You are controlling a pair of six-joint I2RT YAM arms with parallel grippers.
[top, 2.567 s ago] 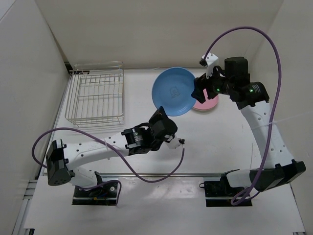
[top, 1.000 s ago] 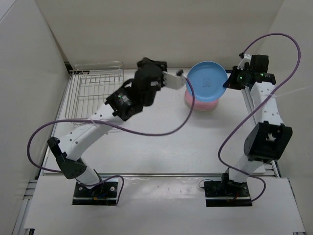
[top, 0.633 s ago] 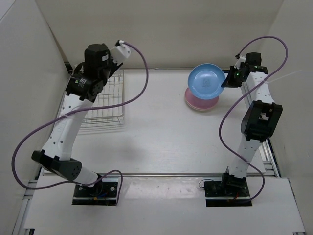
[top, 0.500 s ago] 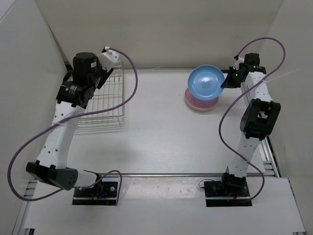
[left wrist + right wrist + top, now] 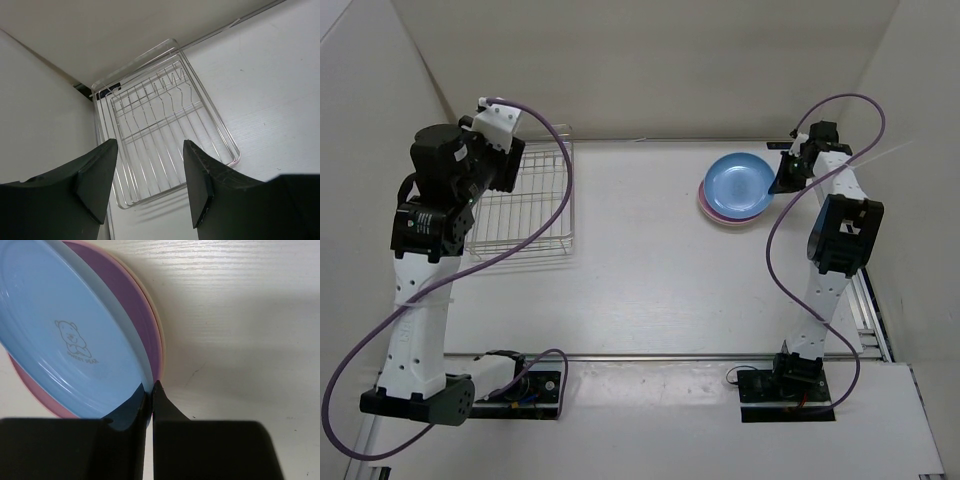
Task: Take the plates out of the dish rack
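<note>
The light blue plate (image 5: 738, 185) (image 5: 75, 340) lies slightly tilted on the pink plate (image 5: 718, 217) (image 5: 30, 387) at the back right of the table. A thin cream rim (image 5: 161, 340) shows under the pink one. My right gripper (image 5: 782, 178) (image 5: 151, 386) is shut on the blue plate's right rim. The wire dish rack (image 5: 520, 205) (image 5: 160, 130) sits at the back left with no plates showing in it. High above the rack, my left gripper (image 5: 505, 160) (image 5: 150, 145) hangs open with nothing between its fingers.
White walls close in the table at the back and on both sides; the rack (image 5: 560, 190) stands against the left wall (image 5: 45, 125). Purple cables loop from both arms. The right arm's upright links (image 5: 835, 240) stand near the plate stack.
The left arm has swung from the table's middle to the left and risen over the rack, its jaws widening. The right gripper has lowered the blue plate onto the pink one.
</note>
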